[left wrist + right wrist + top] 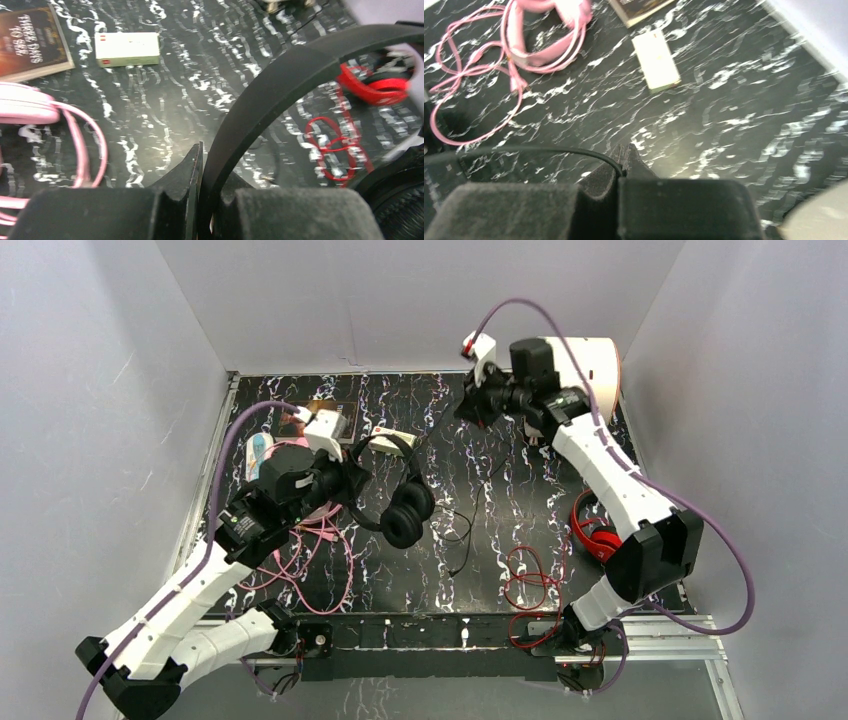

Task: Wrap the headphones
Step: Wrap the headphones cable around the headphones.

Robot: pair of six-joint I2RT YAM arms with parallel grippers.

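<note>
My left gripper is shut on the headband of the black headphones and holds them above the table; the band runs between its jaws. Their thin black cable trails over the table towards my right gripper, which is raised at the back and shut on the black cable. The pink headphones and their pink cable lie at the left, partly under my left arm. The red headphones lie at the right, behind my right arm, with their red cable coiled near the front.
A white box and a dark book lie at the back left. A white cylinder stands at the back right corner. Grey walls close in the black marbled table on three sides.
</note>
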